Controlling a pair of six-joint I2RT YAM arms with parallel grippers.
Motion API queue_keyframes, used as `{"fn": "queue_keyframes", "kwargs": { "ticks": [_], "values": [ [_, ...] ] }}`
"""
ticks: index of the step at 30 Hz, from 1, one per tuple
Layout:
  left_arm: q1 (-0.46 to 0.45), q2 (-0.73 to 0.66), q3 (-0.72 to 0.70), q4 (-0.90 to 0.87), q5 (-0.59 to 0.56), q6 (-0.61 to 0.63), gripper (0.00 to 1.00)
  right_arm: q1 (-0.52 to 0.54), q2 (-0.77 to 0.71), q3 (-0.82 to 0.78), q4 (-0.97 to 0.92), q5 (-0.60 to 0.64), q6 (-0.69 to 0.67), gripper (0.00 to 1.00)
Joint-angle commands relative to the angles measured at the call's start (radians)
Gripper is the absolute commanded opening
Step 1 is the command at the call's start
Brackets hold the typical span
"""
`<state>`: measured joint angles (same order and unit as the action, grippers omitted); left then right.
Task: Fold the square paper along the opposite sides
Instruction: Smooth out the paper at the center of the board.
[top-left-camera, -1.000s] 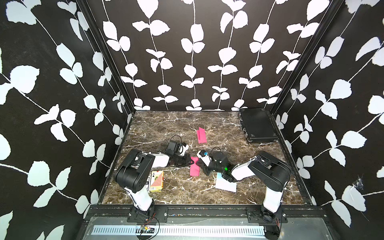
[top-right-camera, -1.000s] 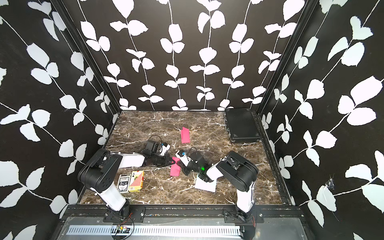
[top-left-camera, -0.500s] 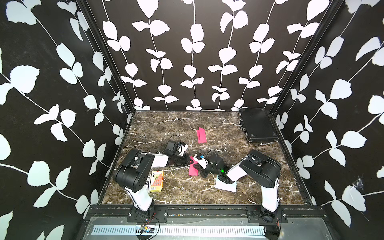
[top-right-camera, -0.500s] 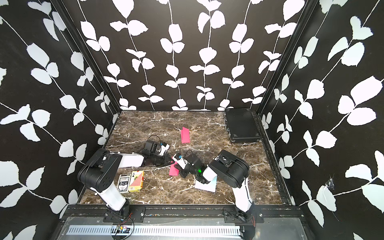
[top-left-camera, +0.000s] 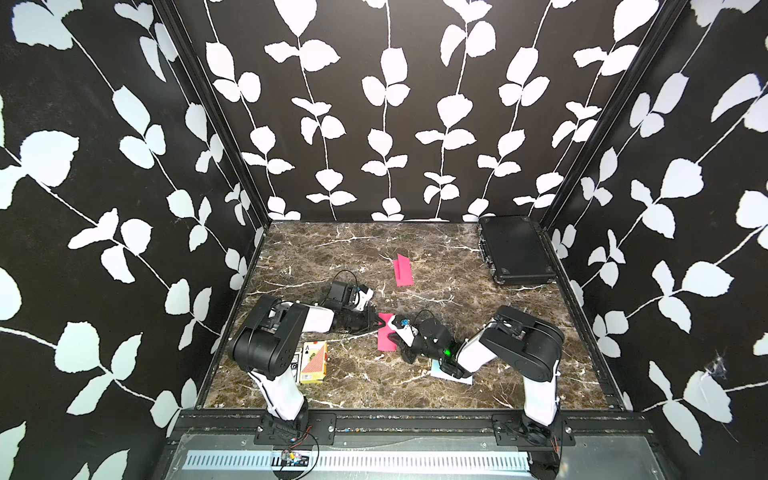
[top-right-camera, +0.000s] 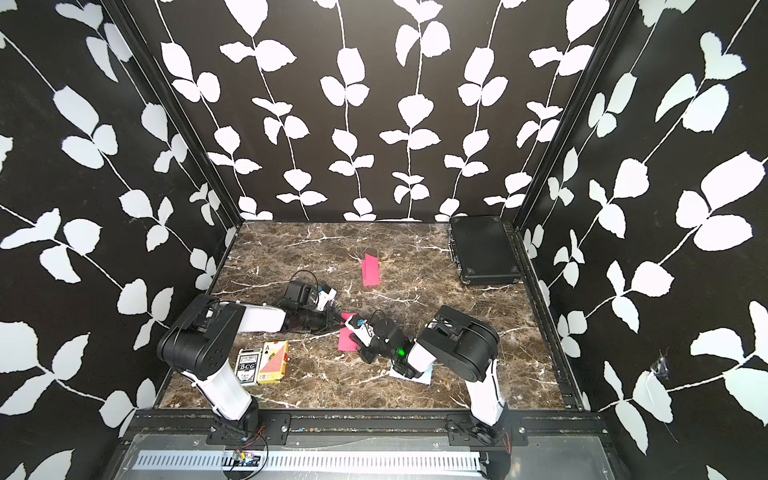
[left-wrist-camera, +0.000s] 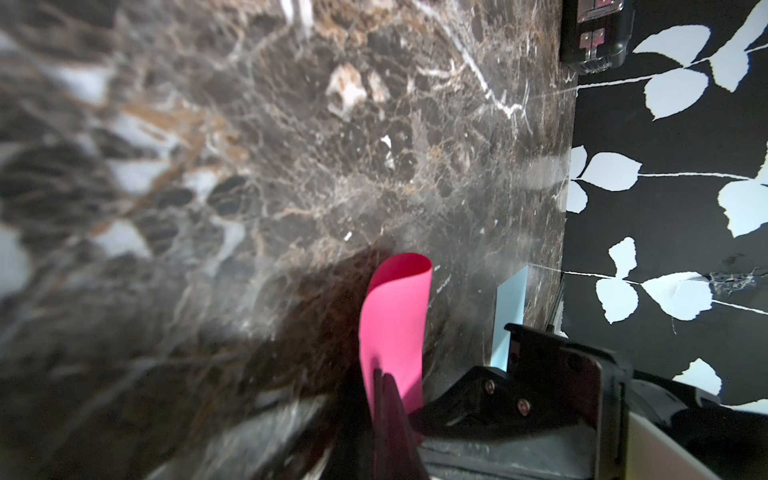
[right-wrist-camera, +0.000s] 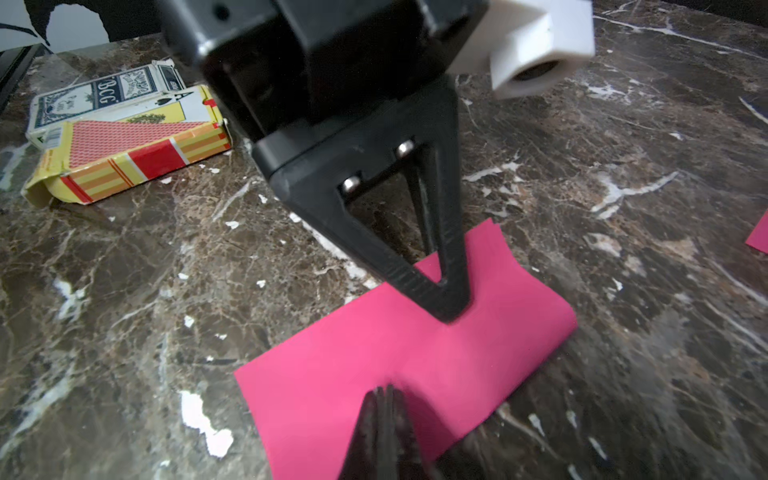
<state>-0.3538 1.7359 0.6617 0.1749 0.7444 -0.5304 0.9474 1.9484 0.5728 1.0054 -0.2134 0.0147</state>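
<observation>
A pink square paper (top-left-camera: 385, 338) (top-right-camera: 346, 340) lies bent over on itself on the marble floor, its looped end unflattened (left-wrist-camera: 409, 266). My left gripper (top-left-camera: 379, 323) (left-wrist-camera: 384, 376) is shut, its tips pressing down on top of the paper near one short end; the right wrist view shows them meeting in a point (right-wrist-camera: 446, 309). My right gripper (right-wrist-camera: 384, 390) (top-left-camera: 400, 341) is shut too, tips resting on the paper (right-wrist-camera: 374, 353) at the middle of its near long edge. In both top views its wrist camera hides those tips.
Another folded pink paper (top-left-camera: 402, 270) (top-right-camera: 370, 270) lies farther back. A black case (top-left-camera: 515, 249) (top-right-camera: 484, 249) sits in the back right corner. Two card boxes (top-left-camera: 313, 361) (right-wrist-camera: 124, 137) lie by the left arm. A pale blue sheet (top-left-camera: 451, 374) (left-wrist-camera: 511, 316) lies under the right forearm.
My right gripper has come down onto the pink paper and shut its jaws. The left gripper has stayed pressed on the paper.
</observation>
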Motion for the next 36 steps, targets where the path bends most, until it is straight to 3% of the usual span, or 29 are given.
{"fn": "queue_keyframes", "kwargs": {
  "ticks": [1, 22, 36],
  "values": [
    [0.029, 0.025, -0.016, -0.020, -0.112, 0.006, 0.00, 0.020, -0.001, -0.052, -0.159, 0.001, -0.010, 0.01],
    [0.039, 0.039, -0.017, -0.010, -0.103, 0.009, 0.00, 0.064, -0.097, -0.079, -0.369, 0.004, -0.021, 0.02],
    [0.038, 0.030, -0.040, 0.018, -0.086, -0.012, 0.00, 0.091, -0.227, -0.120, -0.371, 0.041, -0.005, 0.02]
  ]
}}
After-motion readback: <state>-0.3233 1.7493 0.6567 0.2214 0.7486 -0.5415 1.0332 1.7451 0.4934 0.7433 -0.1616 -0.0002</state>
